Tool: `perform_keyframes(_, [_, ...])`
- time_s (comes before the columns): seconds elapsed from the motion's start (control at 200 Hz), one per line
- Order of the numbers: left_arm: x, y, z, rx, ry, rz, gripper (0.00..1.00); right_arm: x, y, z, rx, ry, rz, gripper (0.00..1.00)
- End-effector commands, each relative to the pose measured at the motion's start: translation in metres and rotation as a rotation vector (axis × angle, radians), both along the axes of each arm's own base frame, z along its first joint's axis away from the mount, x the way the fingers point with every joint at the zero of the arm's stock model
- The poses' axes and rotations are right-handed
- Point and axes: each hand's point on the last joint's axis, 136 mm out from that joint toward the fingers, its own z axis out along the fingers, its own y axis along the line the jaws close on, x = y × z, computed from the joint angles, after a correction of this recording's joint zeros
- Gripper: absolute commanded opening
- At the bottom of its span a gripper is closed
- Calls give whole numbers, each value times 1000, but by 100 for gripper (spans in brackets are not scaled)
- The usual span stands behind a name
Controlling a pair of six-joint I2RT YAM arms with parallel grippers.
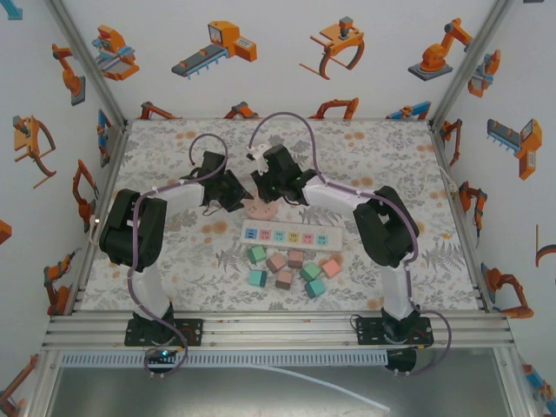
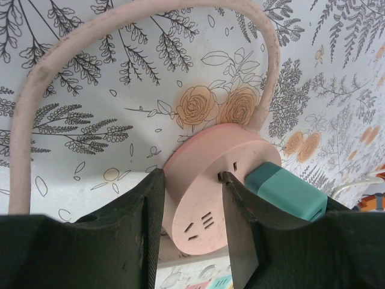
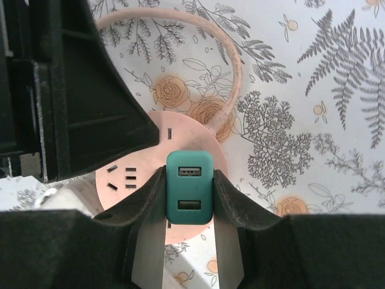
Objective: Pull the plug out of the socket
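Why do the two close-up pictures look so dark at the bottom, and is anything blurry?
Left wrist: the jaws sit close to the lens, black and slightly soft, while the socket is sharp. Right wrist: the same dark jaws, with the plug crisp between them. Top external: even light, no glare, only soft shadows.

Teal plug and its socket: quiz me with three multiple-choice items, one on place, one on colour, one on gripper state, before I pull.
1. Where is the teal plug?
A) in the pink round socket
B) in a white strip
C) loose on the table
2. What colour is the socket's cable?
A) white
B) pink
C) black
3. The right gripper is:
A) open beside the plug
B) holding a block
C) shut on the teal plug
Answers: 1A, its body stands on the pink disc; 2B, a pink loop leaves the disc; 3C, both fingers press the plug's sides.
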Motion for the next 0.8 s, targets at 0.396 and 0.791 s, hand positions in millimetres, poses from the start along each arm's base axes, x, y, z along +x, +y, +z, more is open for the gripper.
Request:
perform_keyframes(0.396, [-90,67,-102,390,337,19,42,-25,24,87,19,-221,55,0])
perform_keyframes(0.791, [-55,55,-44,292,116,-14,50,-3,3,40,-106,-256,1,0])
